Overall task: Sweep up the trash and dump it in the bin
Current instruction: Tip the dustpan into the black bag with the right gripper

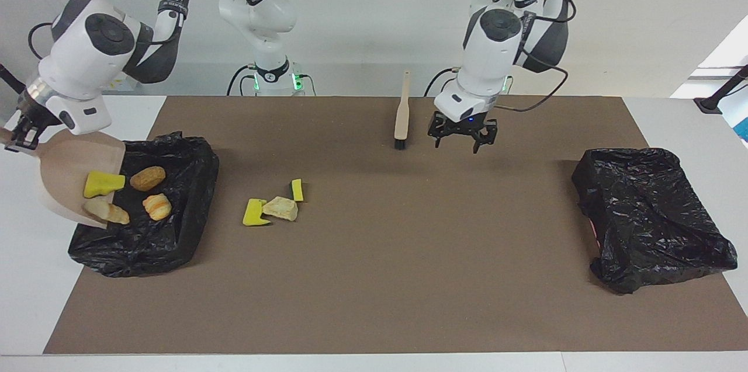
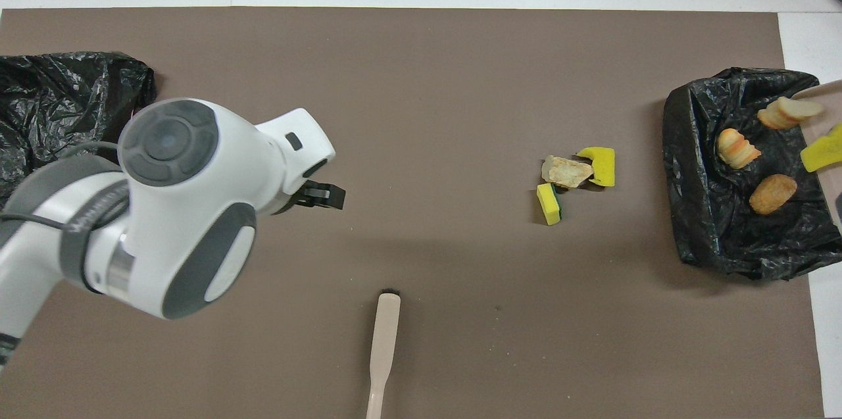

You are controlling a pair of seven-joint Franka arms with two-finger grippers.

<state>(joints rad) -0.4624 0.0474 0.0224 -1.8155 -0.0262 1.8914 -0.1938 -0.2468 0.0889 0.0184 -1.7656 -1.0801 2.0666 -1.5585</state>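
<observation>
My right gripper (image 1: 22,134) is shut on the handle of the beige dustpan (image 1: 67,170), which is tipped steeply over the black-lined bin (image 1: 175,232) at the right arm's end. A golden-brown roll (image 1: 147,178) and a bread chunk (image 1: 156,206) lie in the bin. A yellow sponge (image 1: 104,183) and another bread piece (image 1: 106,212) sit at the pan's lip. Three scraps of trash (image 1: 274,205) lie on the brown mat beside the bin. The wooden-handled brush (image 1: 401,118) rests on the mat by itself. My left gripper (image 1: 460,144) hangs open and empty beside it.
A second black-bagged bin (image 1: 651,217) stands at the left arm's end of the mat. The brown mat (image 1: 409,278) covers most of the white table. In the overhead view my left arm (image 2: 177,208) hides part of that second bin (image 2: 59,90).
</observation>
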